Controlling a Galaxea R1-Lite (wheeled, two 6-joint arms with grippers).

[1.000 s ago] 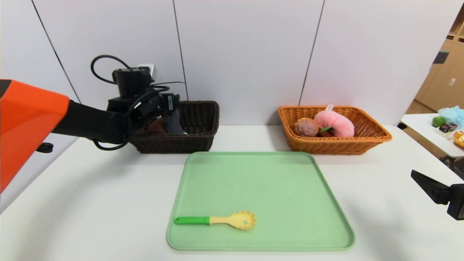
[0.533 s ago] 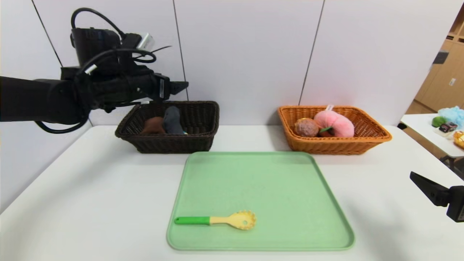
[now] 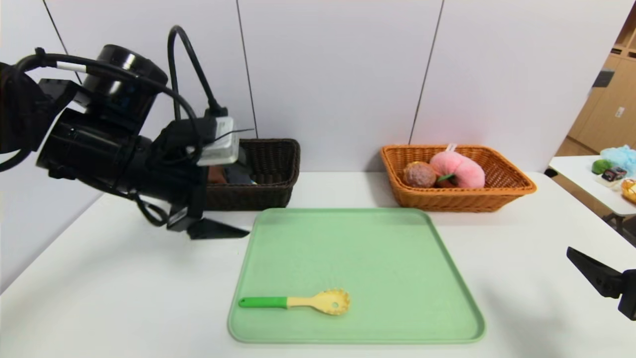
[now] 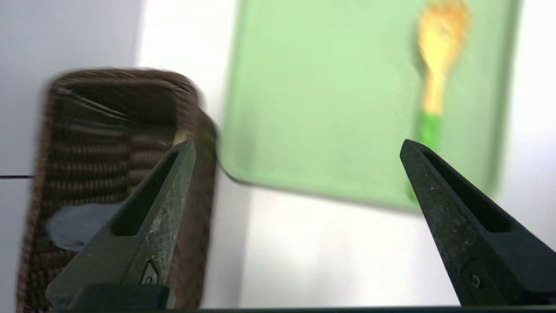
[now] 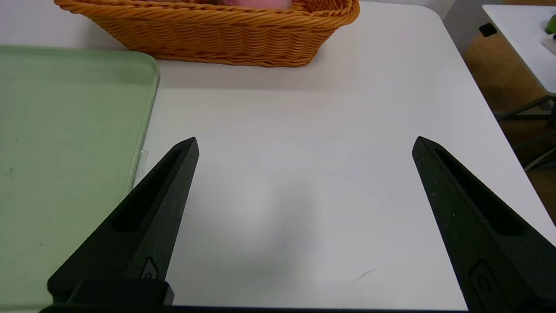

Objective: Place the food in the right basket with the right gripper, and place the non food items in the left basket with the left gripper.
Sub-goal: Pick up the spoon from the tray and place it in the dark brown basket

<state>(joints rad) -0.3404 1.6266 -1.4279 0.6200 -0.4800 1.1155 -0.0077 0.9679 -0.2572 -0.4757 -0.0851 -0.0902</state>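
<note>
Fingers (image 4: 165, 191) of the left gripper (image 4: 295, 145) are spread wide and hold nothing; the right gripper (image 5: 304, 143), low over the table's (image 3: 124, 278) right edge, is likewise wide apart and holding nothing. Nearest, the spoon (image 3: 298, 302) lies flat on the green tray (image 3: 377, 248), green handle pointing left. The left gripper hovers above the table just beside the tray's far left corner. Behind it the dark basket (image 3: 271, 174) holds 2 items. The orange basket (image 3: 459, 191), far right, holds 1 pink plush (image 3: 459, 169) and 1 brown ball (image 3: 420, 175).
</note>
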